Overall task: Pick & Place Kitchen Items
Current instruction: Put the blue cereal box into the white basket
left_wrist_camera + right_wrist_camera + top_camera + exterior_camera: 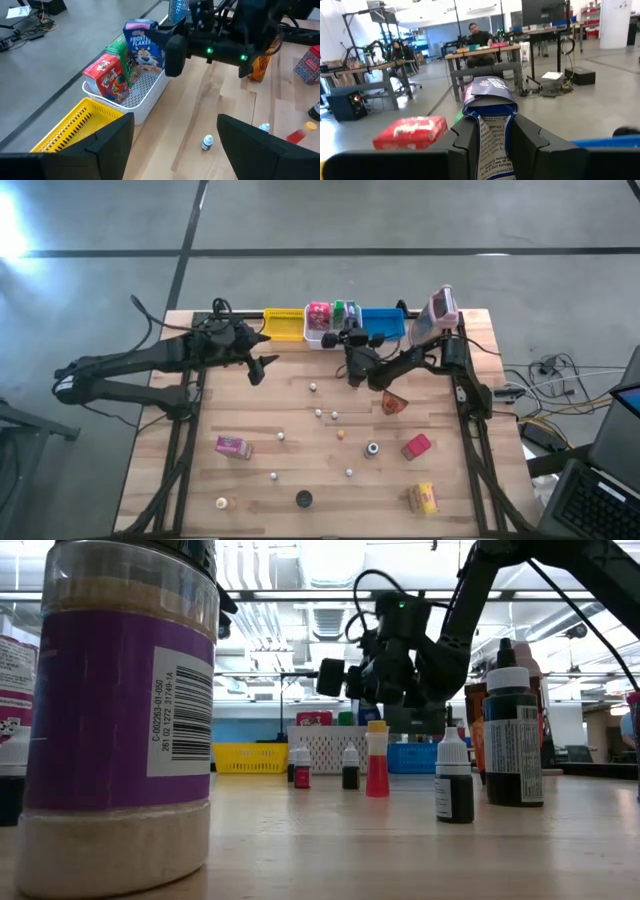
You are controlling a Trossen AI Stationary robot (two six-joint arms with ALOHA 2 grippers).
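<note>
Purple jar point(120, 720) blocks table (bottles point(377, 762) behind).

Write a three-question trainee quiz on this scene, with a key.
1. True or false: the right gripper is shut on the blue cereal box.
2. Which bin already holds cereal boxes: A yellow, B white, C blue?
3. Fill in: the left gripper is ____, holding nothing, over the table near the yellow bin.

Key: 1 true; 2 B; 3 open.
</note>
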